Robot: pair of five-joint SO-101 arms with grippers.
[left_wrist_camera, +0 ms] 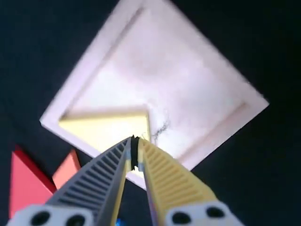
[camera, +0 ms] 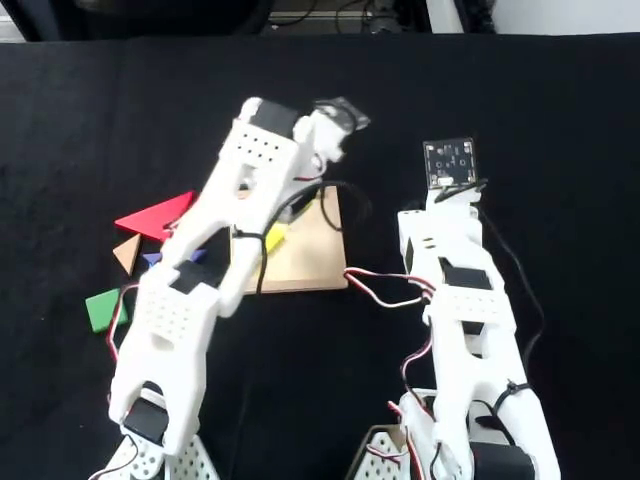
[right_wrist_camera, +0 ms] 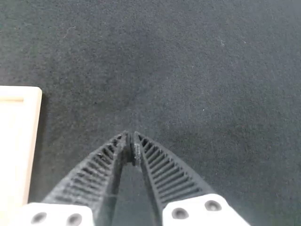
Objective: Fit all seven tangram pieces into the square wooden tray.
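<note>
- One in so far: yellow triangular piece point(left_wrist_camera: 108, 127) lying flat in a corner of the pale square wooden tray point(left_wrist_camera: 188, 84).
- Left gripper point(left_wrist_camera: 135, 151) pinched together, empty, tips over that piece's corner.
- Right gripper point(right_wrist_camera: 129, 148) closed on nothing above the black table point(right_wrist_camera: 211, 56), near the tray's rim.
- Waiting beside the tray: large red triangle point(camera: 155, 215), small orange triangle point(camera: 127, 252), blue piece point(camera: 152, 259), green block point(camera: 103, 308); any others hidden under the arm.

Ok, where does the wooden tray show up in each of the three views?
High view: wooden tray at table centre, partly under the left arm.
Left wrist view: the tray as a diamond just beyond the left gripper.
Right wrist view: one tray corner at the frame edge, beside the right gripper.
Shared landmark: the yellow piece in a tray corner, in the high and left wrist views.
</note>
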